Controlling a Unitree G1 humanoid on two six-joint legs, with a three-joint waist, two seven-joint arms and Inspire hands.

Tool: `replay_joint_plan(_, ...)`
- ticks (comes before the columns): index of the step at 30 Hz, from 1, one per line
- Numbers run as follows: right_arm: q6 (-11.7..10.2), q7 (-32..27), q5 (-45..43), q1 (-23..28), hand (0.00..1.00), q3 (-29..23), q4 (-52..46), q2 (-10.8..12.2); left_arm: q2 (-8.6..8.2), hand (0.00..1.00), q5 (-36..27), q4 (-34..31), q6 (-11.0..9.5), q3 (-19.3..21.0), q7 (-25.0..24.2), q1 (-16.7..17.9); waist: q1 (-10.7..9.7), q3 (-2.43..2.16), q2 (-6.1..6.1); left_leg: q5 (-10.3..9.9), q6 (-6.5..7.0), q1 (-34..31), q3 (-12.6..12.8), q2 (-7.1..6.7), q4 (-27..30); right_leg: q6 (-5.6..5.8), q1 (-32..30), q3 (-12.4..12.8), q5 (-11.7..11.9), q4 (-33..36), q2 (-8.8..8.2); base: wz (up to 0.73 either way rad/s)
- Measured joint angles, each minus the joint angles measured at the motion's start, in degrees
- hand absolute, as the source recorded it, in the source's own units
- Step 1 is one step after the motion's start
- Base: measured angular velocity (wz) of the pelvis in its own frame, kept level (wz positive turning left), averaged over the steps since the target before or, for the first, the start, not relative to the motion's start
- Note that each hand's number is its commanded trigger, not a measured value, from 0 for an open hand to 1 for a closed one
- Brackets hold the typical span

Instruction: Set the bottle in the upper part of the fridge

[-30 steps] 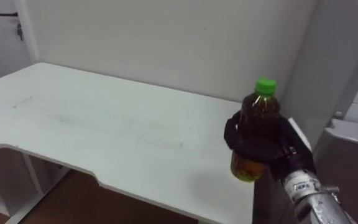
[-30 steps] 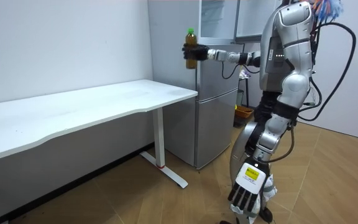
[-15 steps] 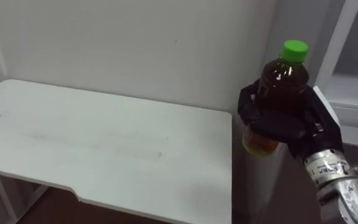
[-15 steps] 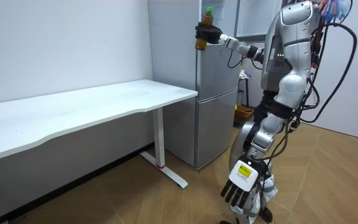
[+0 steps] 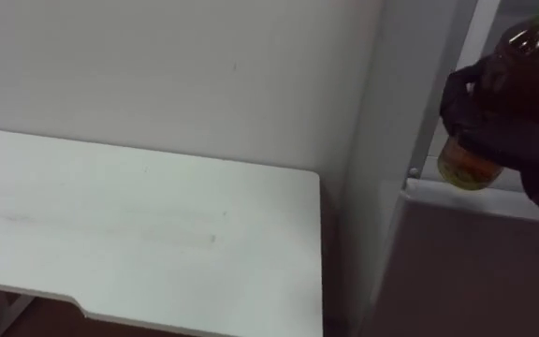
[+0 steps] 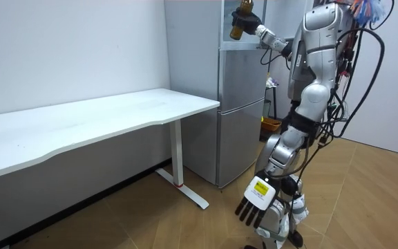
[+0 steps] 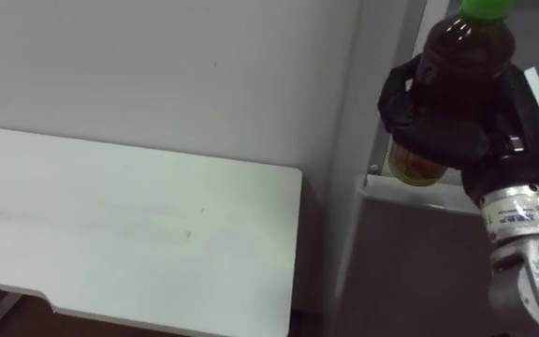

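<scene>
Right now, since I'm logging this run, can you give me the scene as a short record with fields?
bottle: amber liquid, green cap, tilted, held high at the top of the fridge
right hand: fingers curled round the bottle
left hand: hangs low by the legs, fingers straight, holds nothing
fridge: grey, beside the end of the white table
task state: bottle not yet set inside
</scene>
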Motion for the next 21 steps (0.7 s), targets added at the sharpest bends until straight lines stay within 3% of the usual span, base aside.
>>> replay_joint_plan(5, 0.0, -0.1, 0.0, 0.0, 1.00, -0.3, -0.5, -0.7, 0.16, 0.00, 0.0, 0.0, -0.5, 0.0, -0.9, 0.4, -1.0, 0.02, 0.09, -0.2, -0.03, 0.3, 0.2, 0.06, 0.0, 0.00, 0.2, 0.4, 0.0, 0.0, 0.10, -0.03)
replay_joint_plan(10, 0.0, -1.3, 0.5, 0.0, 1.00, -0.4, 0.2, -3.8, 0.19, 0.00, 0.5, 0.1, -0.5, 0.1, -1.9, 1.1, -1.3, 0.19, 0.32, -0.4, -0.14, 1.1, 0.2, 0.20, 0.0, 0.00, 1.1, 0.3, 0.0, 0.0, 0.24, 0.00)
replay_joint_plan(14, 0.0, -1.7, 2.8, 0.0, 1.00, -0.9, 0.8, -3.9, 0.23, 0.00, 1.7, 0.2, -0.5, 0.9, -2.1, 1.1, -1.1, 0.22, 0.16, -0.6, -0.38, 1.1, 0.2, 0.50, 0.0, -0.24, 1.0, 0.4, -0.2, 0.0, 0.55, -0.02)
replay_joint_plan(21, 1.2, -2.7, 7.3, -4.6, 1.00, -4.0, 9.3, -3.9, 0.74, 0.00, 1.6, 0.3, -0.1, 3.0, -3.2, 1.7, -1.2, 0.13, -1.87, -0.5, -0.52, 1.2, 0.5, 0.58, 0.2, -0.37, 0.7, 1.0, -0.4, 0.1, 0.68, -0.01)
